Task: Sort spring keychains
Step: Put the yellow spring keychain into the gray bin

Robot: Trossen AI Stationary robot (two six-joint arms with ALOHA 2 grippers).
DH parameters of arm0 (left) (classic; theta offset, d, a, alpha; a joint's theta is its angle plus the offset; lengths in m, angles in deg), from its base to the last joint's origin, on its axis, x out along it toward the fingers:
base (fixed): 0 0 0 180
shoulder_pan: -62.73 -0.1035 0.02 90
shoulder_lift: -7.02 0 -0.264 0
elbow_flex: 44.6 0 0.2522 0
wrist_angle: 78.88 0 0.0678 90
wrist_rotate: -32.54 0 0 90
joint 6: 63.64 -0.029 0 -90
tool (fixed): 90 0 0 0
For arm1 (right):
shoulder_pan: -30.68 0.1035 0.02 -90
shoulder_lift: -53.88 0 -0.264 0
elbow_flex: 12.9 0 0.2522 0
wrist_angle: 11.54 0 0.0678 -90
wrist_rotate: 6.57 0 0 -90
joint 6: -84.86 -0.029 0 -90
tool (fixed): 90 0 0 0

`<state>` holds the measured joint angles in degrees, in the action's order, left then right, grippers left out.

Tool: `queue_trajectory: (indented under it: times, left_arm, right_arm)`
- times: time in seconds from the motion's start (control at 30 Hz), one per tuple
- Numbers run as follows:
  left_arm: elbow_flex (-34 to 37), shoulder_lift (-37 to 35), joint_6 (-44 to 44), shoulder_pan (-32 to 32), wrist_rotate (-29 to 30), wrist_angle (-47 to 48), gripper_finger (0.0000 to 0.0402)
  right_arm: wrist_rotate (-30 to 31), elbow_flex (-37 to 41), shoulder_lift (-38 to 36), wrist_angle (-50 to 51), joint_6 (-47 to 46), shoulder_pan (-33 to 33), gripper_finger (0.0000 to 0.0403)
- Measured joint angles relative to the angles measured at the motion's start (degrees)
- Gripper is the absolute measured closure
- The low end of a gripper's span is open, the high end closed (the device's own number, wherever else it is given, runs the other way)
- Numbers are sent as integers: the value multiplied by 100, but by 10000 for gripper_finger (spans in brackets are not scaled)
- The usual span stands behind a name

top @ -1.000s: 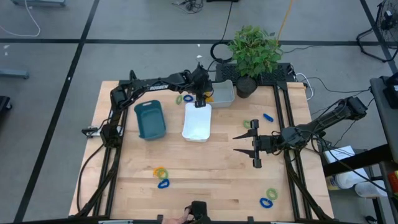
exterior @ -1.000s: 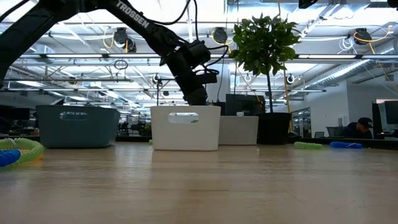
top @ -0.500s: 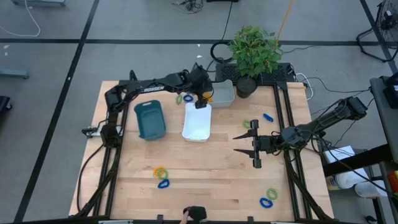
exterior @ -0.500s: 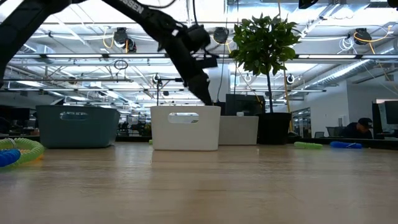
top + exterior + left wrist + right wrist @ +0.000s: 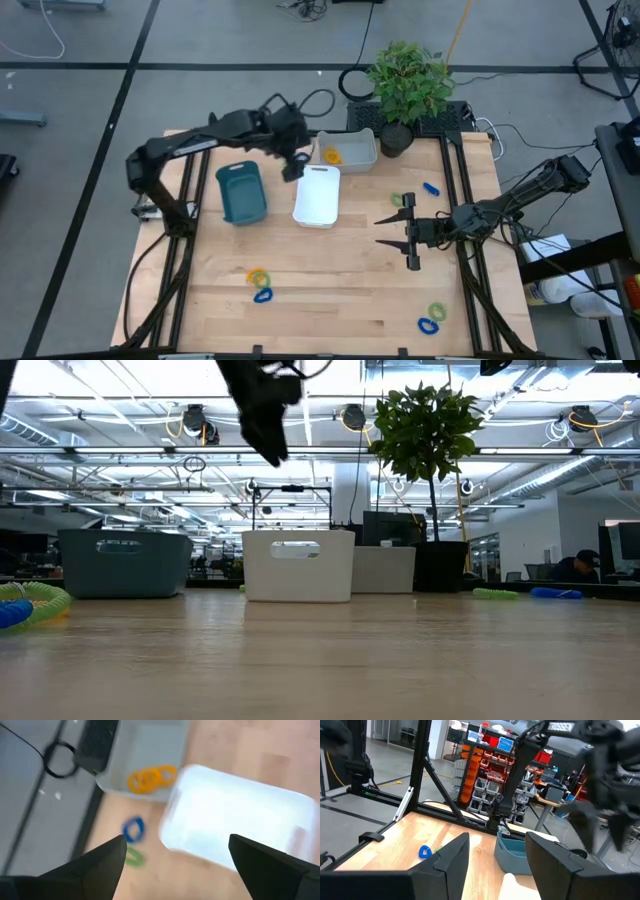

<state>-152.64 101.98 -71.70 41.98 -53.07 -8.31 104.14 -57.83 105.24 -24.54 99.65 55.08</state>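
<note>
My left gripper point(image 5: 291, 168) point(image 5: 177, 840) is open and empty, raised high point(image 5: 268, 435) between the teal tray point(image 5: 241, 192) and the white tray point(image 5: 317, 195). An orange-yellow keychain point(image 5: 331, 155) point(image 5: 151, 777) lies in the grey tray point(image 5: 352, 148). A blue keychain point(image 5: 133, 829) and a green keychain point(image 5: 132, 857) lie on the table beside that tray. Other keychains lie at the table's right point(image 5: 430, 187) point(image 5: 400, 200), near left point(image 5: 259, 278) and near right point(image 5: 432, 318). My right gripper point(image 5: 379, 231) point(image 5: 497, 837) waits open over the table's right half.
A potted plant point(image 5: 405, 85) stands at the far edge beside the grey tray. A black cable coil point(image 5: 352, 83) lies on the floor beyond the table. Bare wood point(image 5: 330, 280) spreads between the trays and the near edge.
My left gripper has risen from over the far end of the white tray and swung toward the table's left, and now stands high between the teal and white trays. The orange-yellow keychain in the grey tray now shows uncovered.
</note>
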Motion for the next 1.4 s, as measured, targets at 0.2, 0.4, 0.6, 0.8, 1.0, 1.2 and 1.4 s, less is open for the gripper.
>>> queue_trajectory:
  times: [0.2,0.4,0.6,0.8,1.0,1.2,1.4]
  left_arm:
    - [0,-545,704,677,-46,997,37]
    - [0,-756,1345,1438,-45,1770,47]
    - [2,-781,1752,2068,-184,2340,42]
    - [2,-761,2015,2504,-693,2568,42]
    - [2,-759,2546,3256,-69,3295,60]
    - [2,-759,3259,4081,19,3310,77]
    - [2,-759,4107,4818,21,3312,89]
  right_arm:
    - [-2,0,0,2,-19,-2,220]
    - [-2,1,0,5,-48,2,220]
    - [-4,1,0,8,-26,2,220]
    - [-4,1,0,6,101,2,220]
    - [-4,1,0,8,109,2,220]
    - [-4,1,0,7,107,2,220]
    - [-4,0,0,4,98,2,220]
